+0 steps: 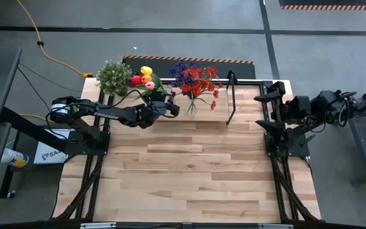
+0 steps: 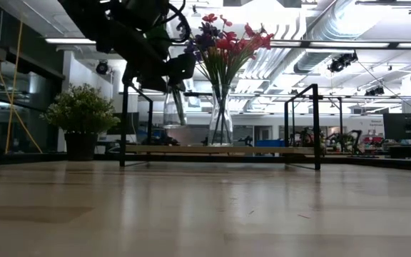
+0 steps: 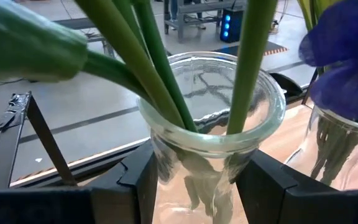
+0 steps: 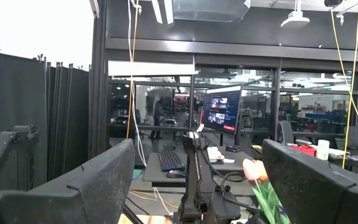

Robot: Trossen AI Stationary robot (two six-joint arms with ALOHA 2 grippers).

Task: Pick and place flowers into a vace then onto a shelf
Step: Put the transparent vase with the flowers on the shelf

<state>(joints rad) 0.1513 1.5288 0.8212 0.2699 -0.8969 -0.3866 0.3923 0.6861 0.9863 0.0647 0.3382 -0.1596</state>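
Flowers: a bunch of tulips (image 1: 144, 77), red, orange, yellow and pink, stands with green stems in a clear glass vase (image 3: 211, 134) that the left pincer (image 3: 197, 186) grips by its sides, one dark finger on each flank, at the far edge of the worktop (image 1: 196, 172). In the low view this vase hangs above the shelf (image 2: 220, 150). A second glass vase (image 2: 221, 118) holding red and purple sprays (image 1: 197, 79) stands on the shelf, just beside the held one. A potted green plant (image 1: 114, 76) sits near the shelf's left end. The right pincer (image 1: 267, 111) waits at the worktop's right edge, fingers wide apart, holding nothing.
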